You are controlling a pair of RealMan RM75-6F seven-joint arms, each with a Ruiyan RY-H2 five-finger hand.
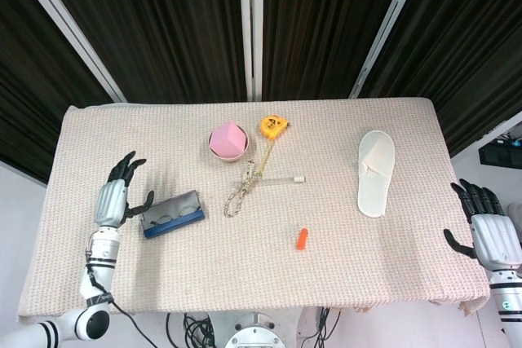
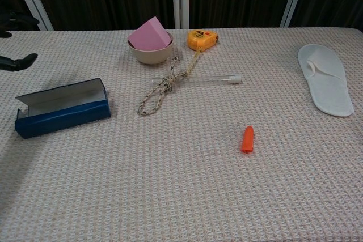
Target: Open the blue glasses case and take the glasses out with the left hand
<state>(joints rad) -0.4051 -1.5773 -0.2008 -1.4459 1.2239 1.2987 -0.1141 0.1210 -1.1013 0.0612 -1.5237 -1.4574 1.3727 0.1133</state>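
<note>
At lower left of the head view the case (image 1: pixel 172 216) lies open on the worktop with glasses (image 1: pixel 167 219) inside, light and fragile, best pinched at the bridge; left robot hand (image 1: pixel 112 193) spread empty just beside

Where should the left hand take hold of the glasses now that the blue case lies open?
Probably from above, pinching the frame near its middle. The glasses lie flat inside the blue case, whose raised lid stands along the far side and blocks that approach. The left hand hovers open just left of the case.
</note>
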